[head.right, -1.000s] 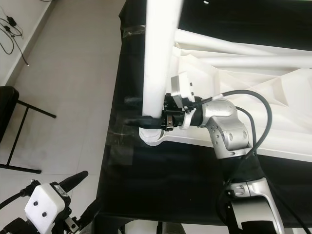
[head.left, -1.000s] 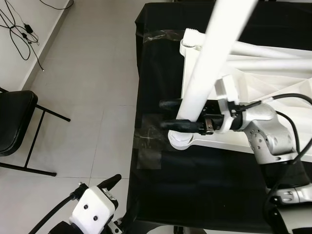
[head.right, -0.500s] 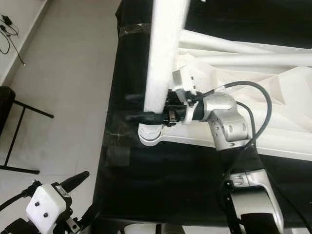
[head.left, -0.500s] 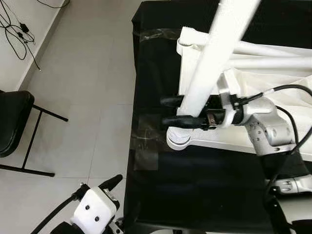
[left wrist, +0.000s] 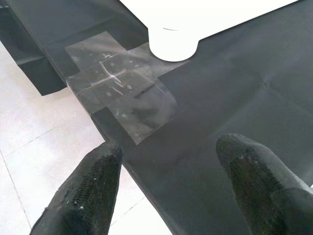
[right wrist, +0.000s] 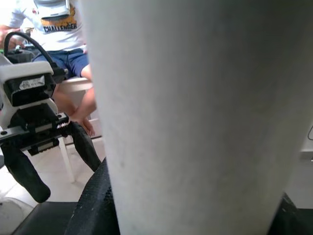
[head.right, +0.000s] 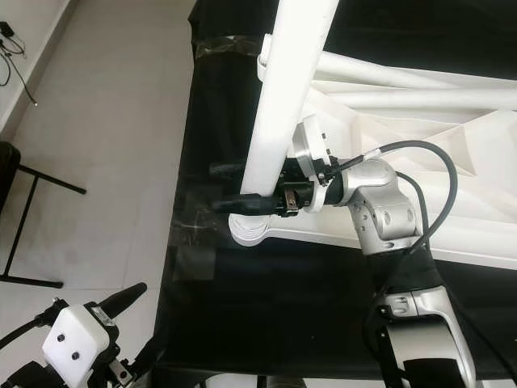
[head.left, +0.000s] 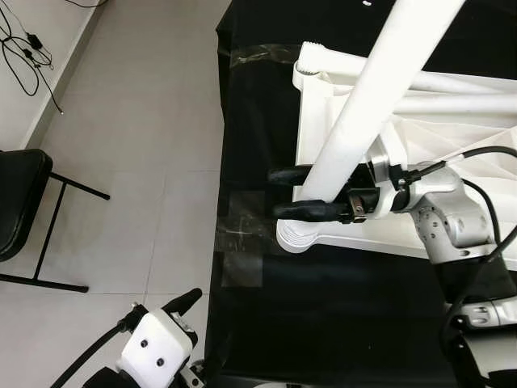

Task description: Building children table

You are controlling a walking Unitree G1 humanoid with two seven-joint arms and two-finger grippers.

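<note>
A long white table leg point(head.left: 363, 113) rises at a slant, with my right gripper point(head.left: 279, 192) shut on its lower end. That end hangs just over the round corner socket point(head.left: 297, 237) of the white tabletop point(head.left: 311, 121), which lies upside down on the black cloth. The fingers hide whether the leg touches the socket. In the right wrist view the leg point(right wrist: 195, 112) sits close in front of the camera. My left gripper point(left wrist: 168, 171) is open and holds nothing, low beside the black table's near corner, and its white wrist point(head.left: 157, 343) shows at the bottom left.
Clear tape patches point(head.left: 242, 242) mark the cloth's left edge by the socket. A black chair point(head.left: 20, 198) and floor cables point(head.left: 28, 56) lie to the left on the tiled floor. A seated person point(right wrist: 54, 29) appears in the right wrist view.
The leg's top has leaned further to the right while my right gripper kept its hold near the socket. The head camera has shifted slightly. The left arm stayed put.
</note>
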